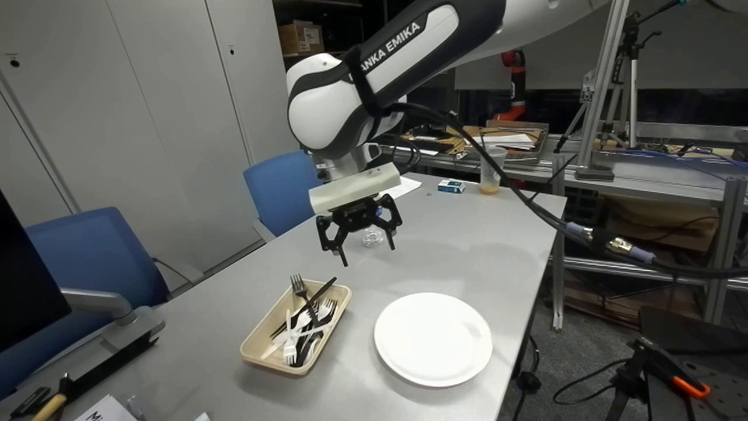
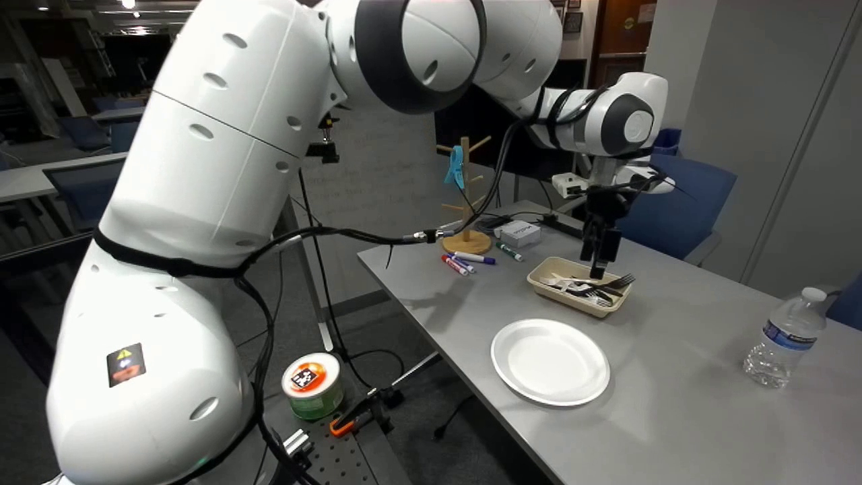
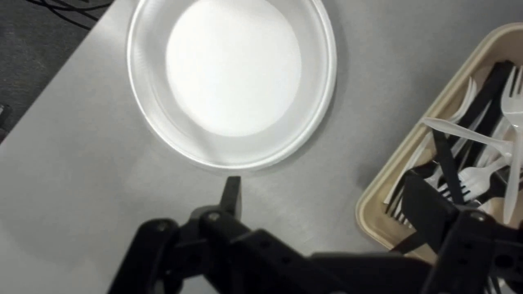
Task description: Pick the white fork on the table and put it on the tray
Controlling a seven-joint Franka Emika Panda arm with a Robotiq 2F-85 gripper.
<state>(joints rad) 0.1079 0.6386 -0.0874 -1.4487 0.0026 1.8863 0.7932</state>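
Observation:
The tan tray sits on the light-grey table, and it also shows in an exterior view and the wrist view. White forks, one with its tines toward the near end, lie mixed with dark utensils in the tray. A white fork also shows at the right in the wrist view. No fork lies on the bare table. My gripper is open and empty above the table, beyond the tray. In the wrist view my gripper spreads between plate and tray.
A round white plate lies beside the tray, near the table edge. A clear bottle stands on the table. Markers, a wooden stand and a white box are beyond the tray. A plastic cup stands at the end.

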